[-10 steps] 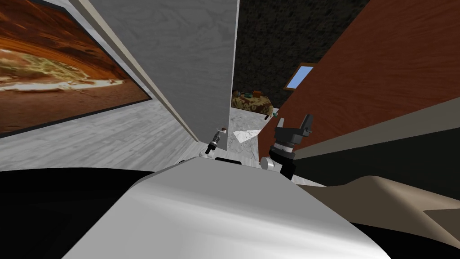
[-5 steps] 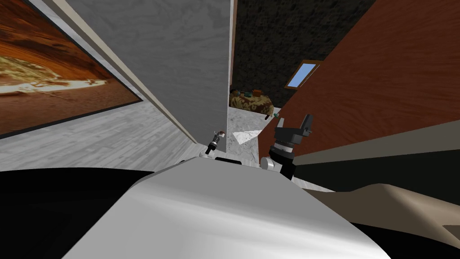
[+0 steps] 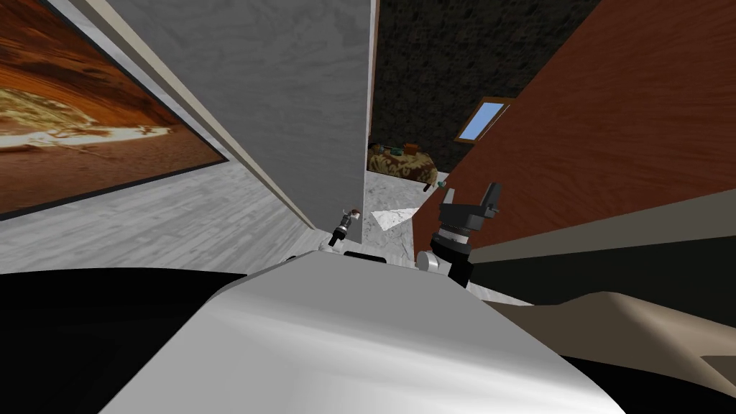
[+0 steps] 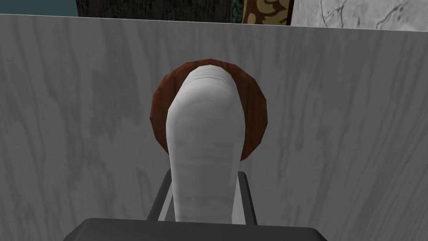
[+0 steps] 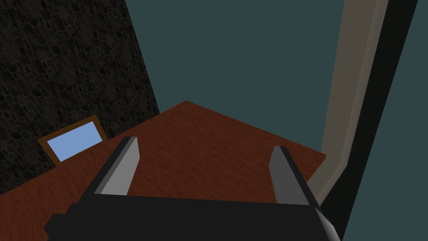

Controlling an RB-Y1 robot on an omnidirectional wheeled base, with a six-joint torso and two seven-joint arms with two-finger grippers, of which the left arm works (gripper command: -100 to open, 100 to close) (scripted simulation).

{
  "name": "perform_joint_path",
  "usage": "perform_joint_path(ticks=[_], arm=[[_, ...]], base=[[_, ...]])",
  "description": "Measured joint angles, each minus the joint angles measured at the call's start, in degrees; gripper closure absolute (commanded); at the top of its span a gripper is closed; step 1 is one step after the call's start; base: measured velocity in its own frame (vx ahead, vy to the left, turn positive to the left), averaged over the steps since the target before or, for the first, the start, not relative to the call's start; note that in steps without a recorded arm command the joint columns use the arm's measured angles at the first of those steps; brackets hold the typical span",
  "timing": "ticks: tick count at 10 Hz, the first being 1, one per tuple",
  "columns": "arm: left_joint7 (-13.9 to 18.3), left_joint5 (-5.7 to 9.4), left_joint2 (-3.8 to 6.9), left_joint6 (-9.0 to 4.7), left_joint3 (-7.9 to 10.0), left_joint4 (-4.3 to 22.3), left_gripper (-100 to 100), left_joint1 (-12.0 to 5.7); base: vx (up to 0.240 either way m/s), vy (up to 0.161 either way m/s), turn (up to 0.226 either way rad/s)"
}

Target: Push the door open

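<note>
The pale grey wood-grain door (image 3: 287, 86) stands open, with a wide gap at its right edge. Its whitish lever handle (image 4: 205, 125) sits on a round brown plate (image 4: 253, 113). My left gripper (image 4: 205, 173) is shut on the handle, one finger pressing each side near the dark body. In the head view that gripper (image 3: 347, 219) is small against the door's edge, at the handle (image 3: 353, 212). My right gripper (image 3: 468, 198) is raised beside the red-brown wall, fingers wide apart and empty, as the right wrist view's gripper (image 5: 204, 144) confirms.
Through the gap I see a marbled floor (image 3: 384, 208) and a patterned piece of furniture (image 3: 404, 167) against a dark stone wall. A red-brown wall (image 3: 611, 108) with a beige frame strip (image 3: 611, 219) runs close on the right. A large orange picture (image 3: 86, 129) hangs left.
My head view shifted slightly between the earliest frame and the later two. Both arms keep their places by the door, and the gap looks about the same.
</note>
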Motion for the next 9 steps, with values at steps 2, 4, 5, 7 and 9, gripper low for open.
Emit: perform_joint_path(ticks=[2, 4, 5, 7, 9], arm=[[-0.3, 0.33, 0.13, -0.14, 0.58, 1.2, 100, 0.04], [-0.5, 0.62, 0.23, 0.63, 1.15, 0.2, 100, 0.60], [-0.6, 0.75, 0.36, 1.42, 1.38, -1.2, 100, 1.18], [-0.9, 1.37, 0.64, -0.46, 2.51, 2.0, 100, -0.61], [-1.6, 1.74, 0.49, 0.84, 3.33, 0.1, 100, 0.29]], base=[[0.148, -0.058, 0.035], [0.171, -0.074, 0.040], [0.138, -0.066, 0.013], [0.174, -0.093, 0.060], [0.141, -0.055, 0.036]])
